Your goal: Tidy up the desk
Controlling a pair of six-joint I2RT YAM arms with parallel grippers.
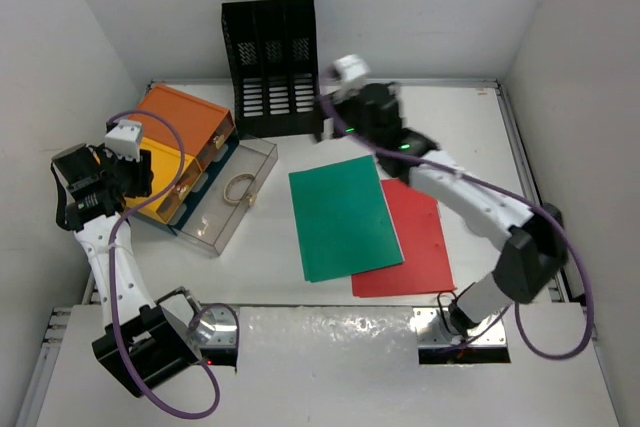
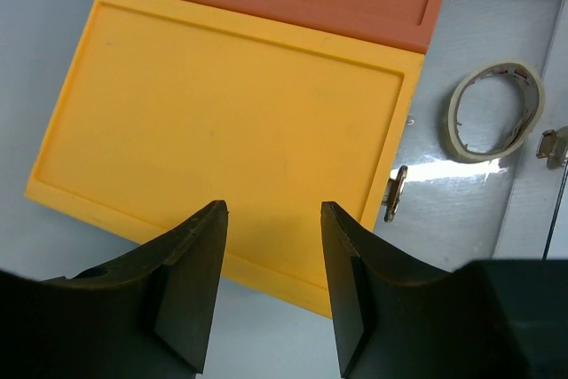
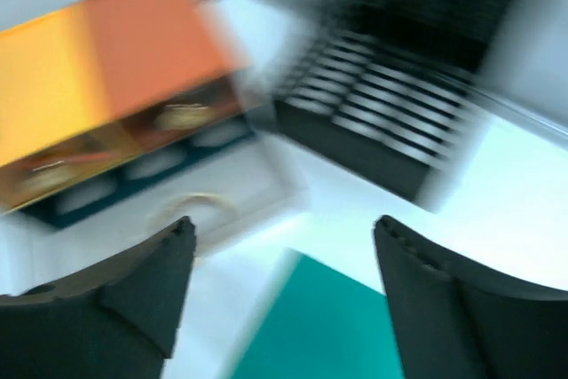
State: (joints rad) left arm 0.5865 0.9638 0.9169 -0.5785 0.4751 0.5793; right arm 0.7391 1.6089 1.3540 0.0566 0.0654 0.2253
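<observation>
"Two folders lie loose on the desk (image 1: 470, 117): a green folder (image 1: 345, 217) at the centre, and a red folder (image 1: 420, 237) partly under its 4 o'clock side. Which arm takes them?"

"The right one, I'd judge. From above, the right gripper (image 3: 284, 224) hangs by the 5 o'clock corner of the black mesh file rack (image 1: 270, 67), and the green folder sits close at its 6 o'clock. Its jaws are spread wide with nothing between them."

"And the folder's long axis?"

"Roughly 12 to 6, leaning a little toward 11 to 5, so its short far edge faces the jaws. The rack, the likely home, stands at 12 o'clock against the back wall."

"The left side?"

"The left gripper (image 2: 273, 210) hovers over the yellow half of the orange-and-yellow drawer box (image 1: 185, 117) at 9 o'clock, jaws partly parted and empty. A clear drawer (image 1: 210, 232) juts out toward 5 o'clock with a tape roll (image 2: 494, 111) inside."

"Anything hard to read?"

"The right wrist view is badly smeared; still, the drawer box, the rack and a green corner low between the fingers can be made out. How much of the red folder is covered I cannot tell, nor what fills the box's other drawers."
</observation>
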